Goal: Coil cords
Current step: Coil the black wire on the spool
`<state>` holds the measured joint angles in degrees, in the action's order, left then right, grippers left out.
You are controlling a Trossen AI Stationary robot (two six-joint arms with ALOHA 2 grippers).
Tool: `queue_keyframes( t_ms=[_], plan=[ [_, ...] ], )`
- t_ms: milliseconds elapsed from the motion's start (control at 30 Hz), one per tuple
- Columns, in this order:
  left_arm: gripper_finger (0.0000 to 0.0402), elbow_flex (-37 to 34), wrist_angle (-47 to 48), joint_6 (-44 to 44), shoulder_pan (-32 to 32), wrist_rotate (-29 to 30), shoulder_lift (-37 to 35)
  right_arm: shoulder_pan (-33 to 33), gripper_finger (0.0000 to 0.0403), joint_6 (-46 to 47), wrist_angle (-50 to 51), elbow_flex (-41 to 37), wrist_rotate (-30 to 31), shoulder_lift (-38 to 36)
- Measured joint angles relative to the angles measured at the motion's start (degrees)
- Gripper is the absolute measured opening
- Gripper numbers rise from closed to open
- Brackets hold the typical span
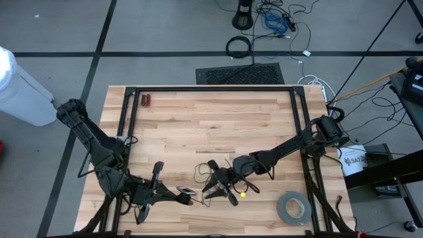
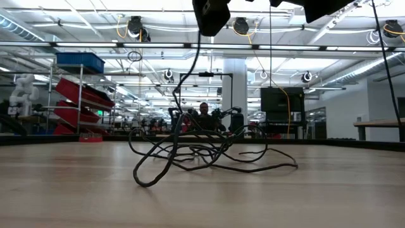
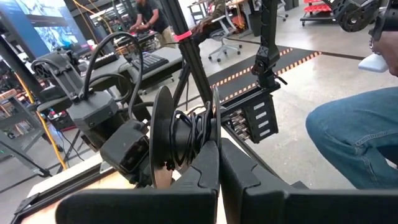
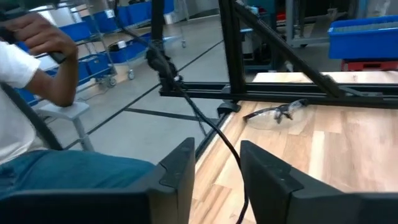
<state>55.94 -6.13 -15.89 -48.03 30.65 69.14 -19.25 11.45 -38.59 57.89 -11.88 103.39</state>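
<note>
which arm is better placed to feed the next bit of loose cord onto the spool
Right, probably. The right gripper stands open directly over the loose cord at mid-table, with a strand running between its fingers. The left gripper is shut on the spool, so it looks committed to holding.

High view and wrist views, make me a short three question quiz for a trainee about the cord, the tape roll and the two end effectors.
1. True or false: the right end effector has its fingers apart, and the cord runs between them.
2. Pick one. In the high view the grey tape roll lies: A, beside the left arm; B, on the table on the right arm's side; C, on the floor.
3. Fill the gap: the fingers of the left end effector are ____.

Key: 1 true; 2 B; 3 shut.
</note>
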Motion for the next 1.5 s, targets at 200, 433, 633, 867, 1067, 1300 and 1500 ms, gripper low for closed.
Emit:
queue_keyframes(
  t_ms=[200,433,633,867,1067,1300,1500],
  plan=[
    [0.0000,0.00,0.00,-0.01,0.00,0.00,0.00,-0.04,0.0127,-1.26,-0.19,0.03,0.67,0.33],
    [0.0000,0.00,0.03,-0.99,0.02,0.00,0.00,-0.37,0.0109,-3.33,1.81,6.03,1.41,5.68],
    [0.0000,0.00,0.32,-0.47,-0.06,0.02,0.00,-0.37,0.0085,-4.14,7.30,8.04,1.04,5.33],
    [0.0000,0.00,1.06,0.39,-0.55,0.00,0.00,-0.37,0.0087,-3.92,12.69,8.04,0.95,3.32],
    [0.0000,0.00,1.05,0.39,-0.74,0.00,0.00,-0.37,0.0115,-3.41,14.26,8.04,-0.48,3.21],
    [0.0000,0.00,1.07,0.47,-0.76,0.00,0.00,-0.35,0.0127,-3.50,15.41,8.04,-0.46,2.85],
    [0.0000,0.00,1.08,0.56,-1.35,0.01,0.00,-0.08,0.0127,-3.54,17.08,8.02,0.00,1.64]
  ],
)
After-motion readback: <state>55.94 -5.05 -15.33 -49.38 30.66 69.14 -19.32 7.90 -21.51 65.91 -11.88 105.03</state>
